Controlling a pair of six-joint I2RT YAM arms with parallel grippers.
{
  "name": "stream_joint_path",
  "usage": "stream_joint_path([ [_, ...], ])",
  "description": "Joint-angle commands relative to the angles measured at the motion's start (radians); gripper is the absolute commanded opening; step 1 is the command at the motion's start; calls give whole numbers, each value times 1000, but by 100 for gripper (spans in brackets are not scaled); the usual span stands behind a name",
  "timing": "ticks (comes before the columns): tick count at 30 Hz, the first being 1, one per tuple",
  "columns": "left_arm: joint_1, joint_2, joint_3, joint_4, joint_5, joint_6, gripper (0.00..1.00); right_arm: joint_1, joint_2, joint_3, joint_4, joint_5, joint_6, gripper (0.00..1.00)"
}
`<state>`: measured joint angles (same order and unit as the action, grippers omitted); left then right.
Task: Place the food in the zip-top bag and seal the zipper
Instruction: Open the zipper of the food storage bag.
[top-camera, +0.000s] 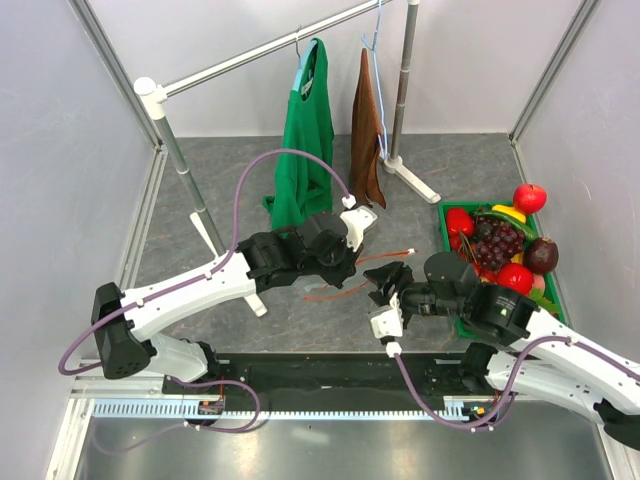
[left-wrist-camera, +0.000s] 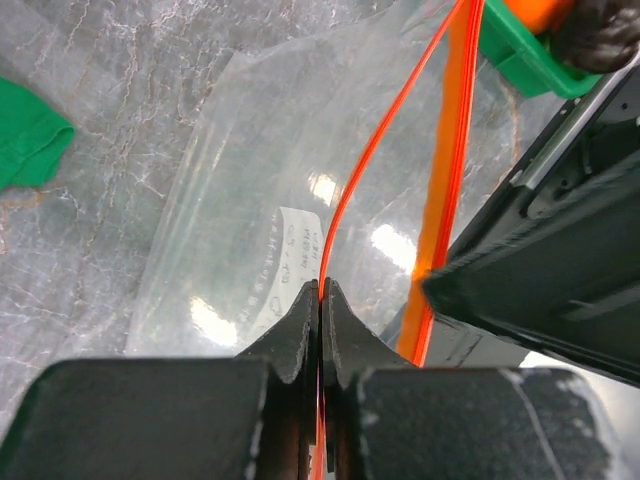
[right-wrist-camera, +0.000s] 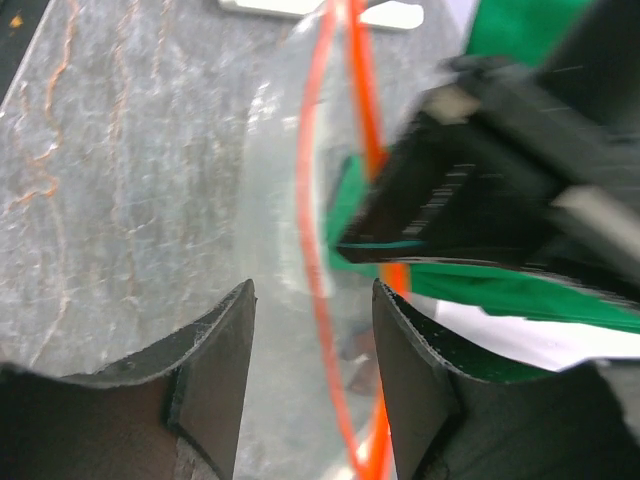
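The task looks to be at an early stage, with the bag being opened and nothing loaded yet. The zip-top bag (left-wrist-camera: 250, 200) is held up above the grey marbled bench (top-camera: 470, 170) in the middle of the scene, between the two arms. No fruit shows through its clear film in either wrist view. The left tool (left-wrist-camera: 320, 290) is pinched tight on one thin lip of the zipper (left-wrist-camera: 370, 160). That lip bows away from the thicker orange-red strip beside it, so the mouth appears parted rather than sealed. The right tool (right-wrist-camera: 313, 290) comes in from the right with its fingers spread wide. The orange strip runs through the gap between them, but nothing is gripped, and whether either finger touches the plastic cannot be told through the blur. The food sits well to the right of the bag in a green tray (left-wrist-camera: 525, 60). There the red apple (top-camera: 530, 197) is at the far edge, the grapes (top-camera: 496, 240) are in the middle and the dark maroon fruit (top-camera: 541, 256) is on the right side. What is left, by this reading, is nearly everything. The second lip needs a grip, each fruit has to be carried across into the open mouth, and the zipper must then be pressed shut along its length.
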<state>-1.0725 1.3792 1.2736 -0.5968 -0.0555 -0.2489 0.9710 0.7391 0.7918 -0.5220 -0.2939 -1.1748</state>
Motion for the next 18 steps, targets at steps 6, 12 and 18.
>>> stream_joint_path([
  [6,49,1,53,6,49,-101,2,0,-15,-115,85,27,33,50],
  [12,115,-8,55,-11,80,-135,2,0,-24,-74,-16,52,81,22],
  [18,164,-51,21,-15,135,-201,2,0,-61,-59,-105,139,138,0],
])
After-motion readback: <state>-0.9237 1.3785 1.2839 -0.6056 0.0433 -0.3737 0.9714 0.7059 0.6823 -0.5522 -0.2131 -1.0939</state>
